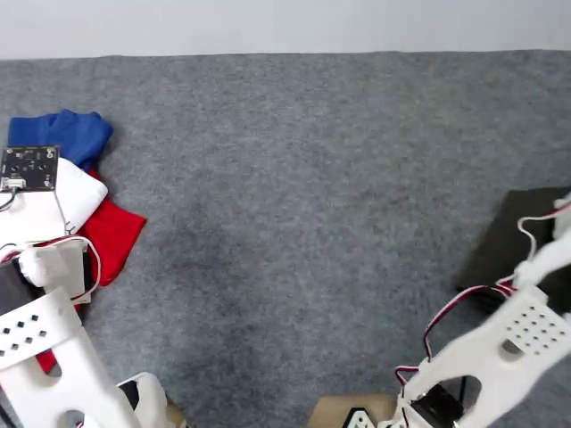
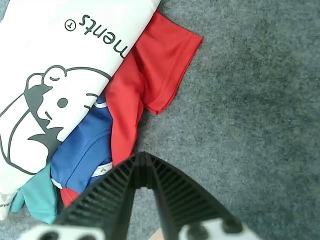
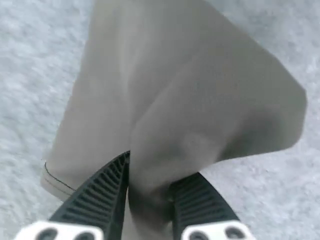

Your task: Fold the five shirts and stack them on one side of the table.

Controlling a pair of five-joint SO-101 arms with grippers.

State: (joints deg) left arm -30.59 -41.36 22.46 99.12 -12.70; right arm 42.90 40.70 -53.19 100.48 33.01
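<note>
The white shirt carries a black panda drawing and a line of dark lettering. Four shirts lie heaped on the grey desk: the white shirt on top, a red shirt and a blue shirt sticking out from under it, and a teal shirt peeking out at its edge. The left end effector hovers near the white shirt, jaws pressed together on nothing. The right end effector, well apart from the white shirt, pinches a fold of the fifth, grey-brown shirt.

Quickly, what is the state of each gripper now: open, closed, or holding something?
Left gripper: closed, holding nothing.
Right gripper: closed on a grey shirt.
</note>
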